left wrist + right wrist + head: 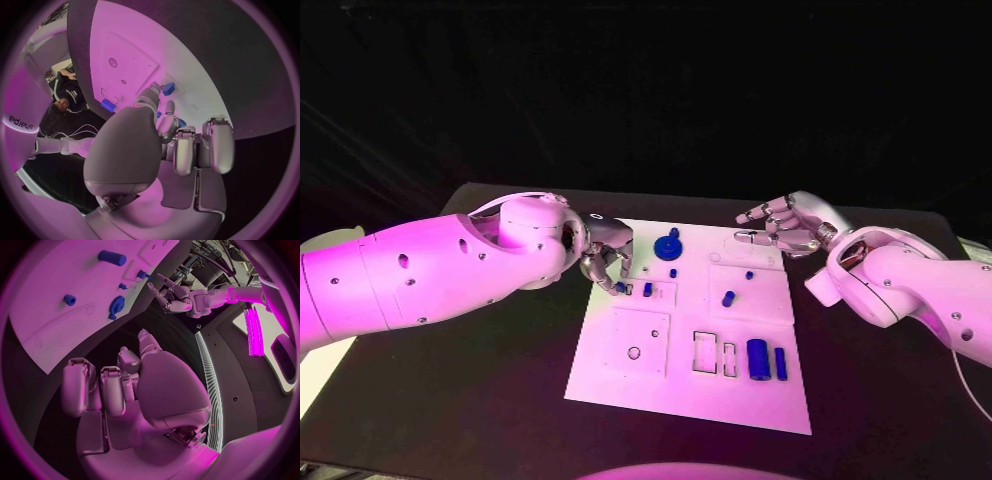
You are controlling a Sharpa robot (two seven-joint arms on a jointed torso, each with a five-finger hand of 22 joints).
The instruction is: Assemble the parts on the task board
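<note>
Here's the black matte surface (473, 400), spreading wide and dark across the whole scene, and behind its far edge there's a black backdrop (646, 90) closing things off. Off the surface's near-left corner, a pale strip of floor (318, 370) peeks in at the edge of the head view.

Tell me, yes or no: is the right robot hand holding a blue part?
No. The right robot hand hovers over the white task board's far right corner, fingers apart and holding nothing.
</note>
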